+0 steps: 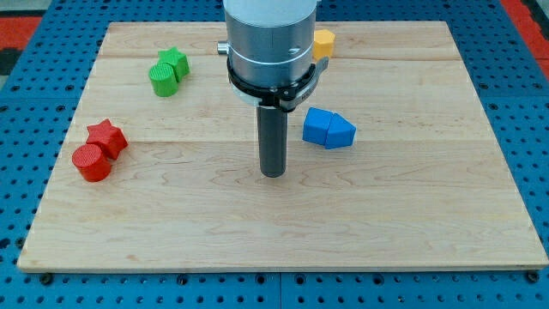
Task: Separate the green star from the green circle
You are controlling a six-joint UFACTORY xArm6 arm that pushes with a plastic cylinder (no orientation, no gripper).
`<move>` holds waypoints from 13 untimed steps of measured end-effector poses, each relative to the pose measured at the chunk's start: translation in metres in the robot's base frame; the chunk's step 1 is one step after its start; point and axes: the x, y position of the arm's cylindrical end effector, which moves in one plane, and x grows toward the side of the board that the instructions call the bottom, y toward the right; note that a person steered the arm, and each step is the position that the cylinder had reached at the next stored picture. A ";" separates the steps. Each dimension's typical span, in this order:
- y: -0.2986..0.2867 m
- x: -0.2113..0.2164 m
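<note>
The green star point(175, 60) and the green circle point(162, 79) sit touching each other at the upper left of the wooden board point(412, 223); the star is just above and right of the circle. My tip point(273, 173) rests near the board's middle, well to the right of and below both green blocks, touching no block.
A red star point(108, 136) and a red circle point(91, 162) touch each other at the left. Two blue blocks point(328, 129) lie just right of the rod. A yellow block point(323, 42) shows at the top, partly hidden by the arm.
</note>
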 end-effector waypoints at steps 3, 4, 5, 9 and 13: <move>-0.003 0.000; -0.023 -0.001; -0.030 -0.001; -0.133 -0.101; -0.171 -0.169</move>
